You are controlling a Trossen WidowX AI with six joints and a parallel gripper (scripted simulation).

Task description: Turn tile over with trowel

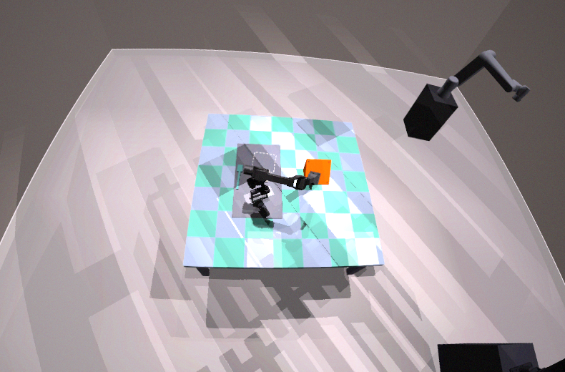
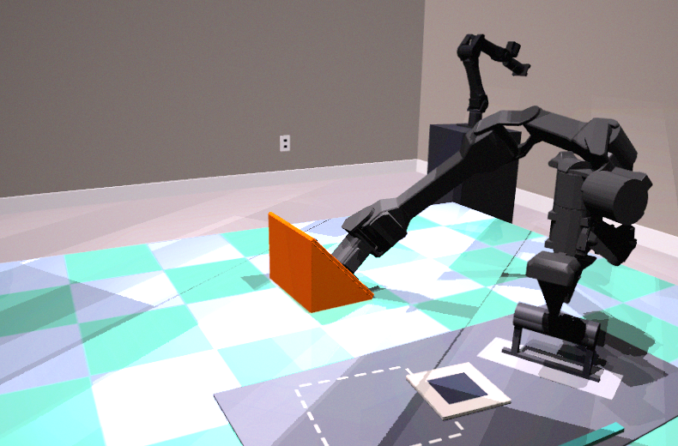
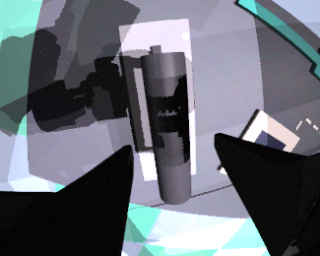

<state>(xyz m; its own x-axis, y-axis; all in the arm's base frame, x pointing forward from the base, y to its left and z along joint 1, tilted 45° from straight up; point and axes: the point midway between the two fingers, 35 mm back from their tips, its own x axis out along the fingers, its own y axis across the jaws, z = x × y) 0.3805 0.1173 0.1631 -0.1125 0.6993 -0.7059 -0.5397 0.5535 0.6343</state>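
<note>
The trowel [image 2: 527, 316] [image 3: 167, 184], a white flat blade with a raised dark cylindrical handle, lies flat on the grey mat [image 2: 256, 400] [image 1: 272, 210]. My gripper [image 3: 173, 146] [image 2: 558, 312] is open at the handle's top, one fingertip on each side in the wrist view. I cannot tell how far down they reach. The tile [image 2: 457, 387] [image 3: 269, 140], cream with a dark square mark facing up, lies flat beside the trowel. It overlaps one side of the dashed outline [image 2: 300, 388] [image 3: 307, 120]. My arm hides the tile in the top view.
A teal long-handled tool [image 1: 239, 168] [image 2: 595, 433] [image 3: 280, 30] lies along the mat's far side from my base. An orange wedge [image 1: 320, 169] [image 2: 293, 262] stands beside my arm's base. Other arms on dark pedestals stand off the table.
</note>
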